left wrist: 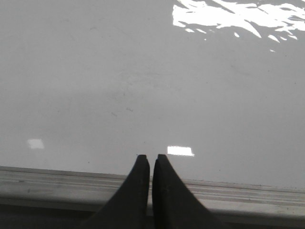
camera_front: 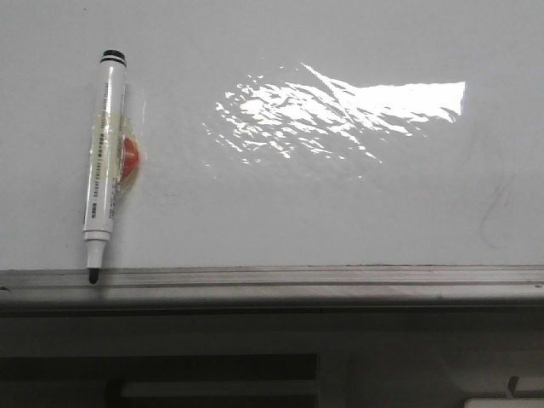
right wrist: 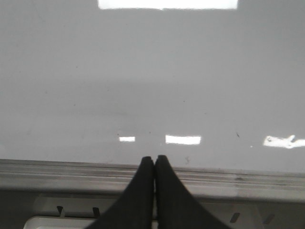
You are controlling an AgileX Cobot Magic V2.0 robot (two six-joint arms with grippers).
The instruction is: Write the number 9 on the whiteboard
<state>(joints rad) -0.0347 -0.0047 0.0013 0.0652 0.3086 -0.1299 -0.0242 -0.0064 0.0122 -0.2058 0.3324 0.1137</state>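
Front view: marker [camera_front: 104, 161] uncapped, lying on whiteboard [camera_front: 340, 212], no 9 yet. Light, stiff, slick barrel; grab mid-body. Left gripper [left wrist: 150, 156] and right gripper [right wrist: 154, 157] both closed, empty.

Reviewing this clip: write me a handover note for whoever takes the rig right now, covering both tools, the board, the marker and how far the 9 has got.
Left tool: shut, empty, hanging over the board's near edge rail.
Right tool: shut, empty, also at the rail.
Whiteboard: lies flat with glare on it, only faint grey smudges, no number 9 drawn.
Marker: uncapped, lying on the board's left side, tip at the rail, with a small red object beside its barrel.
Done: nothing visible.
Left: pick up the marker and write the 9.
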